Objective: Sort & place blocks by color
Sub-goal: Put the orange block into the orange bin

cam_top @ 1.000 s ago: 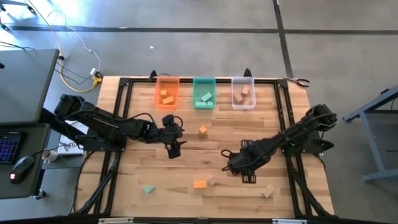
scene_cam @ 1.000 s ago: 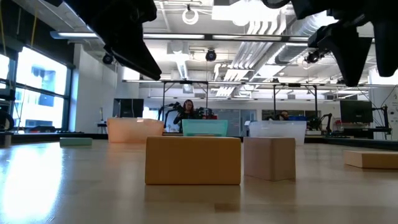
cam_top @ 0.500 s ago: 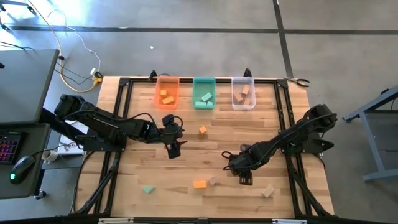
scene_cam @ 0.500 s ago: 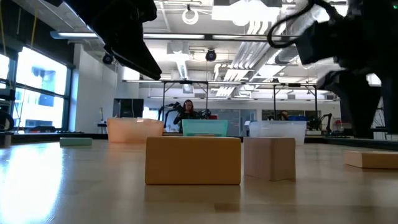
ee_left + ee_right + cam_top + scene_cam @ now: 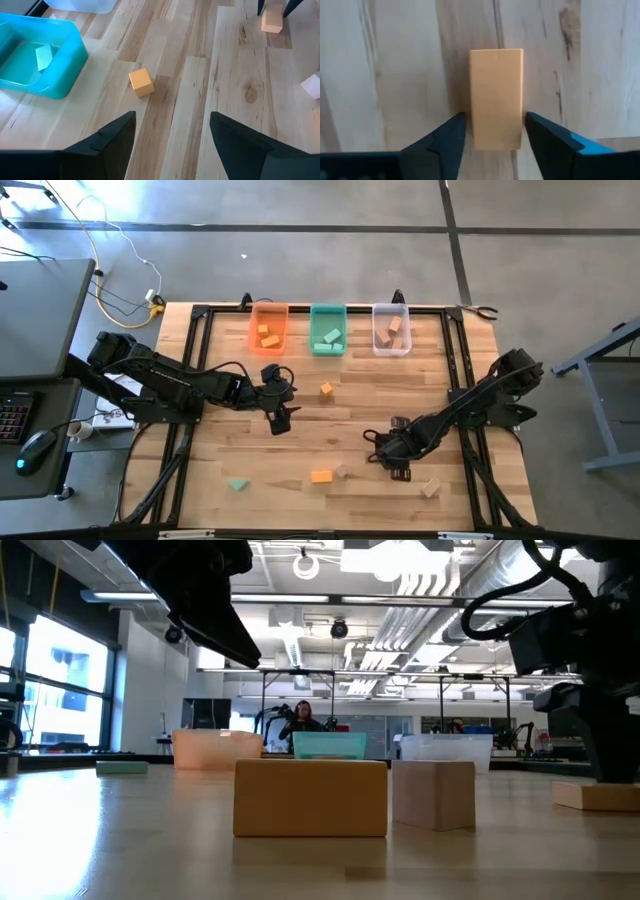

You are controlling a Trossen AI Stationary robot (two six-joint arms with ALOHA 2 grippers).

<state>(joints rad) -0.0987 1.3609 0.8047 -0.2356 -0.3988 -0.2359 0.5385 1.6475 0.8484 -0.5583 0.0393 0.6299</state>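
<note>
My right gripper point(image 5: 397, 469) point(image 5: 494, 125) is open and low over the table. Its fingers stand on either side of a pale wood brick point(image 5: 496, 95) point(image 5: 272, 22) that lies flat. My left gripper point(image 5: 278, 420) point(image 5: 172, 135) is open and hangs above the table's middle, near an orange cube point(image 5: 326, 389) point(image 5: 141, 82). Toward the near edge an orange brick point(image 5: 320, 476) point(image 5: 310, 798), a wood cube point(image 5: 342, 471) point(image 5: 433, 794), another wood brick point(image 5: 431, 488) and a teal block point(image 5: 237, 484) rest on the boards. My right gripper comes from above, fingers point(image 5: 445, 137) across the wood brick's short width, close beside its long sides point(image 5: 472, 115). Whether they touch it, I cannot tell. The brick lies flat on the table.
Three bins stand in a row at the far edge: orange point(image 5: 268, 330), green point(image 5: 327, 330) point(image 5: 60, 75), clear point(image 5: 390, 330), each with blocks inside. Black frame rails point(image 5: 190, 380) run along the table's sides. A person point(image 5: 300, 715) shows far off in the room.
My right gripper has come down toward the table over the wood brick, and its arm has shifted a little toward the table's right edge. The blocks lie where they were.
</note>
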